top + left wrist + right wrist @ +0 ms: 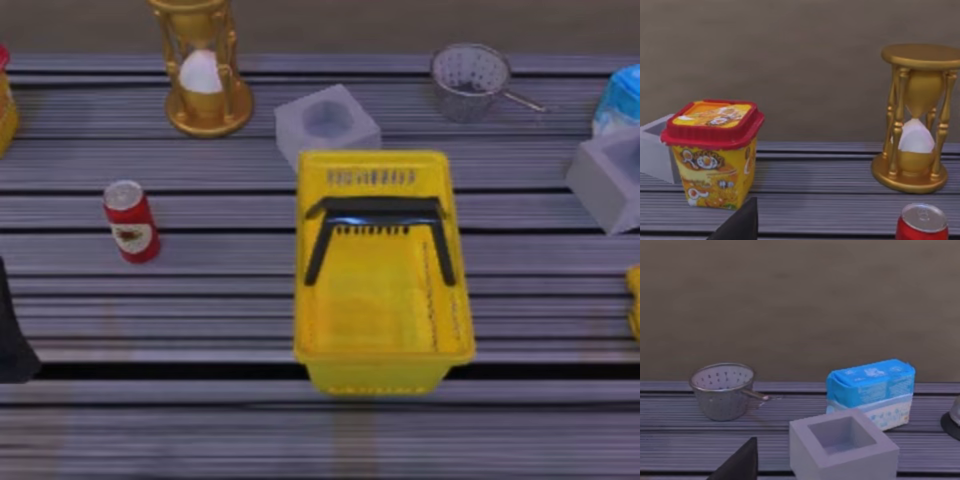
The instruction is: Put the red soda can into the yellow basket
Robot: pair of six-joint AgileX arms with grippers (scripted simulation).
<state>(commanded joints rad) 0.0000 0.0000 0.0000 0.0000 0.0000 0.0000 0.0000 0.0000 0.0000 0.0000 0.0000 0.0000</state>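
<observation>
Red soda can point(131, 222): upright on the table's left side, well apart from the basket.
Yellow basket point(382, 270): centre, handle folded across it.
Hourglass point(203, 68): far of the can.
Left arm point(12, 330): parked at the left edge.
Grippers: cannot tell either one's state.

My left arm point(12, 330) shows only as a dark shape at the top view's nine o'clock edge, parked low and wide. My right arm is outside the top view. Each wrist view catches a dark wedge at its six o'clock edge, probably a fingertip point(738, 225) point(738, 465); I can't read the jaws.
</observation>
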